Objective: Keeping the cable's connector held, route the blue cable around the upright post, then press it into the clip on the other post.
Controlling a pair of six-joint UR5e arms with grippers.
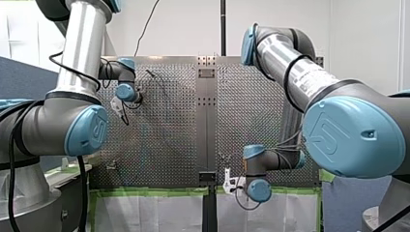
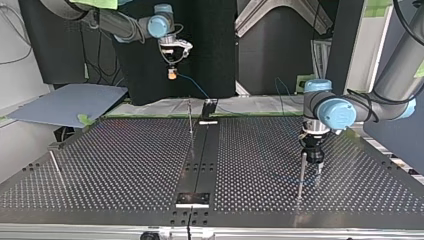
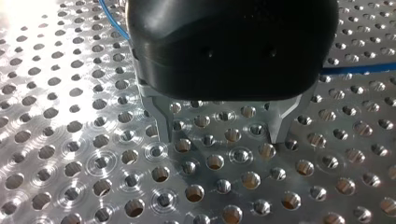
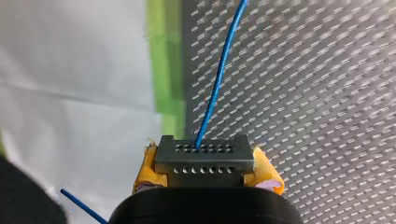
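While my right gripper (image 4: 205, 171) is pinching the connector (image 4: 204, 156), the routing is, by my judgement, only just starting.
Front view: my left gripper (image 1: 118, 103) is hovering over the perforated table (image 1: 164, 140) at upper left, and my right one is sitting at lower centre. Top view: the connector is hanging aloft at upper left-centre, with the blue cable (image 2: 194, 87) sloping down toward the table's far edge. My left gripper is standing right of centre, just beside a thin post (image 2: 301, 176), and another post (image 2: 190, 118) mid-frame is showing no cable around it. Left wrist view: the metal fingers (image 3: 161, 122) are standing spread, holding nothing, with cable passing behind the gripper. Right wrist view: yellow pads (image 4: 268, 175) are clamping the connector, with cable running ahead. I am judging wrapping and clipping both undone; no clip is showing clearly.
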